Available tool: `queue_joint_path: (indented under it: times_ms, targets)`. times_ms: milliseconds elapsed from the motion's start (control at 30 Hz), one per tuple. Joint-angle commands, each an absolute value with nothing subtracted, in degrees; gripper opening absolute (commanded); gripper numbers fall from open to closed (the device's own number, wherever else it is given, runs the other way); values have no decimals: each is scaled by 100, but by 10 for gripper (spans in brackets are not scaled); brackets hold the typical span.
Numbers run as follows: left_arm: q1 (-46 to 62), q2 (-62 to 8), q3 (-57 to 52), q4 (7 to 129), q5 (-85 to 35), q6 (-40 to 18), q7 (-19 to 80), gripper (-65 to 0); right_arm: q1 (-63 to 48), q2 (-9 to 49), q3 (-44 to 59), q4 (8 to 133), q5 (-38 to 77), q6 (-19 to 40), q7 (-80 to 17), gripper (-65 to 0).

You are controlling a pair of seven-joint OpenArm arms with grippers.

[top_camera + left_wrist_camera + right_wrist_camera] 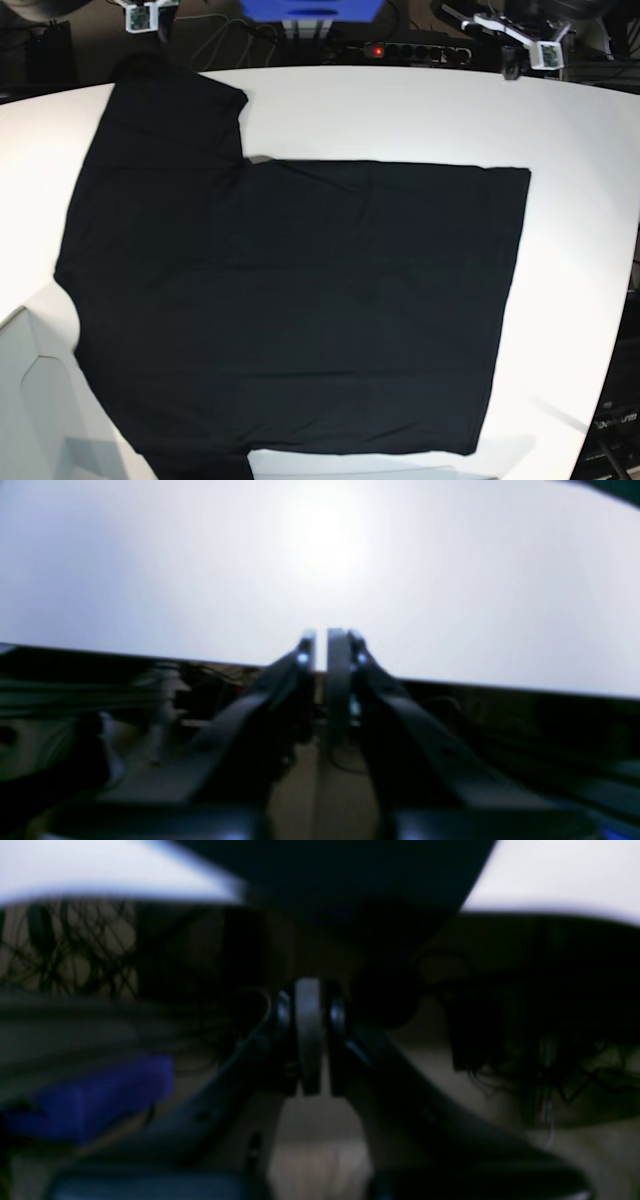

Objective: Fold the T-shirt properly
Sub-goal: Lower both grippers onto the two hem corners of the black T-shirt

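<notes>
The black T-shirt (290, 300) lies spread flat on the white table (580, 200), with one sleeve reaching the far left edge and no print showing. In the right wrist view a dark piece of the T-shirt (350, 875) hangs over the table edge. My left gripper (321, 647) is shut and empty, hovering off the table's far edge; in the base view it (513, 65) is at the top right. My right gripper (309, 1010) is shut and empty, hovering off the table's far edge near the sleeve; in the base view it (146, 18) is at the top left.
A blue box (310, 8) and a power strip (405, 48) with cables sit behind the table's far edge. The blue box (90, 1095) also shows in the right wrist view. A pale panel (40, 400) stands at the near left corner.
</notes>
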State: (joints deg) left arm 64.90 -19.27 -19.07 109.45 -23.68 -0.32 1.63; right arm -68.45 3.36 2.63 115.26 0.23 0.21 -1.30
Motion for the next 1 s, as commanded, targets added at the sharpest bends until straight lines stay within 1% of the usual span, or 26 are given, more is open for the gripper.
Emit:
queue_joint_path:
  times_ms: [0,67,133,200,233,300,500,700,967]
  targets:
    - [6527,-1956,-2018,11116,-2378,-22,4,-534,-6932,365,268,11644,31,31,-22,-527]
    - [6316,-1956,-2088,11204,-2475,-22,4,-428,-6818,374,295,11662,31,31,-22,-464]
    - [6070,-1956,-2237,11196,-2774,-22,13,-324,-6677,374,347,11653,31,31,-22,-418]
    - [5833,-1956,-2378,11187,-3081,-22,13,-250,-6598,374,382,11644,31,31,-22,-394]
    - [5692,-1956,-2448,11160,-3178,-22,22,-230,-6536,374,391,11644,31,31,-22,-388]
    - [5385,-1956,-2563,10967,-3327,-31,136,-222,-6396,374,391,11644,31,31,-22,-380]
    - [3952,-1947,-2624,10132,-3600,-31,1165,-221,-6123,374,382,11644,31,40,-22,-379]
    - [3055,-1719,-2615,9314,-3688,-31,1253,-221,-6053,374,382,11635,22,40,-22,-378]
    - [2633,-1771,-2273,8734,-3688,-40,1253,-224,-6053,382,382,11635,13,40,-22,-378]
